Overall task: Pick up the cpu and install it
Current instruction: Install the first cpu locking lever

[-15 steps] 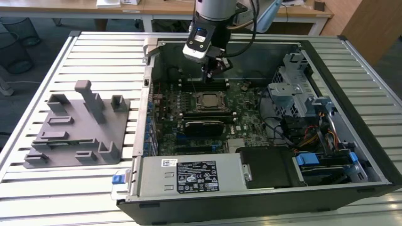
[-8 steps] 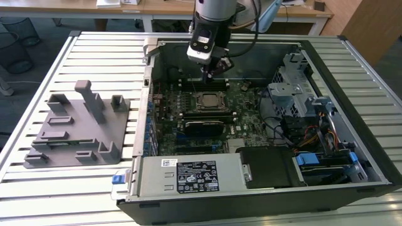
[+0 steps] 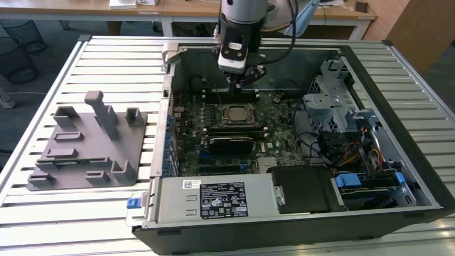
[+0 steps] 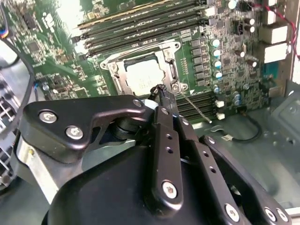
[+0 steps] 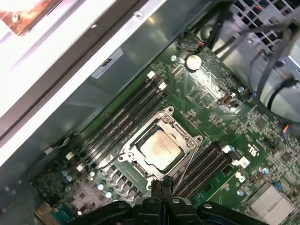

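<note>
Cpu (image 5: 159,150) lies seated on the motherboard (image 5: 206,103), edges hidden under a metal frame (image 5: 130,146); hand (image 4: 160,90) closed, empty, just above.

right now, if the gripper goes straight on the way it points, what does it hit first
Most likely the socket frame at the edge of the cpu. The gripper hangs above the board; depth is unclear, so it might land on the memory slots instead.

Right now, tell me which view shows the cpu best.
The first wrist view: the cpu sits whole, unobstructed. In the second wrist view the gripper overlaps its edge; the exterior view shows it distant.
</note>
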`<control>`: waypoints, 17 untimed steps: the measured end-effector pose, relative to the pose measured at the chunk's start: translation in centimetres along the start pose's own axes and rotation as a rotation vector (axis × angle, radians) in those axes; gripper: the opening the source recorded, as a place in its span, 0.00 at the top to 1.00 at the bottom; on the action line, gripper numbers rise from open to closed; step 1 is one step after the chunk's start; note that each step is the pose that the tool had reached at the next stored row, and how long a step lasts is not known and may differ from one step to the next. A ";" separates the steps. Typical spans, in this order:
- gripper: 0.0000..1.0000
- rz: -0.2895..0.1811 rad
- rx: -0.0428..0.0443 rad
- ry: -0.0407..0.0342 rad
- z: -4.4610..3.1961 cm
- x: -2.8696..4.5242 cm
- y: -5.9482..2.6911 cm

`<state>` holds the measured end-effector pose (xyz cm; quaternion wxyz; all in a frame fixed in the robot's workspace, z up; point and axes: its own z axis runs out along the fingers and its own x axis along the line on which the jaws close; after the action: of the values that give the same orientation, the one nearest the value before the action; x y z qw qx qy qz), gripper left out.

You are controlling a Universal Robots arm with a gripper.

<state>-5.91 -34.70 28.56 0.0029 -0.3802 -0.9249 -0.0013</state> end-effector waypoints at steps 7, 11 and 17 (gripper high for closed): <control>0.89 -0.127 0.0008 0.0000 0.06 0.00 0.00; 0.89 -0.199 0.0012 0.0000 0.11 0.00 0.00; 0.89 -0.269 -0.0050 -0.0040 0.34 0.12 -0.13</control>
<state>-6.09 -34.71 28.22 -0.0001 -0.2530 -0.9675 -0.0033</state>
